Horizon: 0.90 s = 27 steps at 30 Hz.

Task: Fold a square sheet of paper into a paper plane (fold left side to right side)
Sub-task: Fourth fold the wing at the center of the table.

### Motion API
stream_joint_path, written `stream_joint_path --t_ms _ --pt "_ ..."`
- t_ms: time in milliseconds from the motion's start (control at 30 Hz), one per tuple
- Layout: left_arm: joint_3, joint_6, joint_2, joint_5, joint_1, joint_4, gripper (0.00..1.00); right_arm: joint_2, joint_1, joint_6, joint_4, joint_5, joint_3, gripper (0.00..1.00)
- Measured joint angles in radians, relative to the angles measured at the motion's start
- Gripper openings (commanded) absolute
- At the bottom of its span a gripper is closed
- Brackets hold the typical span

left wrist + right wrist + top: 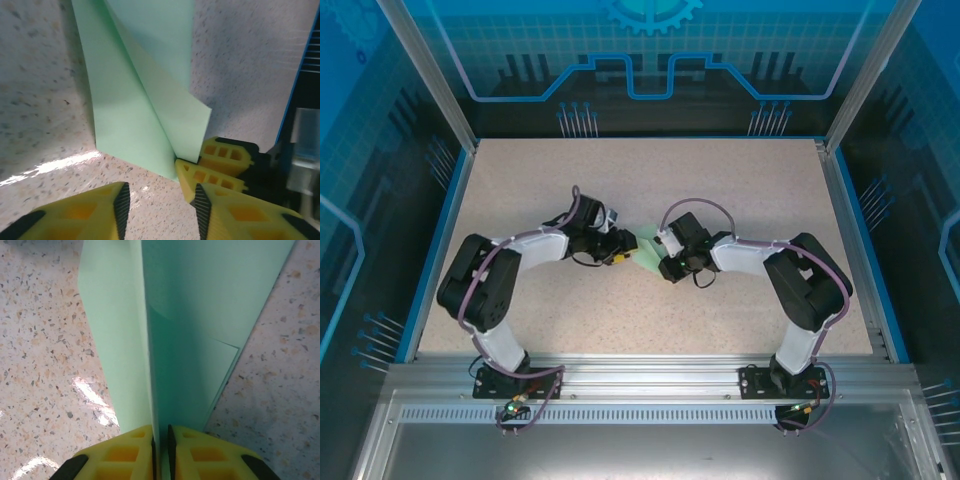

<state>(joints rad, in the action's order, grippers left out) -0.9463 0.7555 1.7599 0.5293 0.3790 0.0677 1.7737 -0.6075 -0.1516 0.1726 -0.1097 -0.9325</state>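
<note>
While the right gripper (160, 440) pinches: sheet of paper (200, 315), folded, mid-frame in the top view.
Left gripper (160, 192): spread, empty, just left of the paper.
Technique: hold the pinch firm; align edges before pressing the crease.

The top camera hung high above the square sheet of paper (647, 249), back on its near side, looking steeply down. Both wrist cameras sat close to that sheet, facing it from opposite sides. All three views shared it.
</note>
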Motion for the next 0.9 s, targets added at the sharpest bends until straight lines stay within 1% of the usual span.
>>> stream_joint_path --t_ms 67,333,500,667,767,900 --pt "-0.034 0.004 0.049 0.002 0.021 0.001 0.34 0.000 0.006 -0.006 -0.011 -0.011 0.006 0.16" --pt "-0.146 0.005 0.162 0.003 0.050 0.002 0.32 0.000 0.018 -0.021 -0.035 -0.034 0.019 0.16" --pt "-0.178 0.005 0.200 0.002 0.055 0.002 0.30 0.000 0.019 -0.024 -0.036 -0.040 0.019 0.16" --pt "-0.179 0.005 0.210 0.002 0.058 0.004 0.30 0.000 0.026 -0.028 -0.040 -0.056 0.022 0.19" --pt "-0.179 0.005 0.210 0.002 0.059 0.004 0.31 -0.001 0.035 -0.035 -0.043 -0.086 0.023 0.25" --pt "-0.179 0.005 0.210 0.002 0.062 0.003 0.31 -0.013 0.075 -0.065 -0.054 -0.175 0.039 0.36"
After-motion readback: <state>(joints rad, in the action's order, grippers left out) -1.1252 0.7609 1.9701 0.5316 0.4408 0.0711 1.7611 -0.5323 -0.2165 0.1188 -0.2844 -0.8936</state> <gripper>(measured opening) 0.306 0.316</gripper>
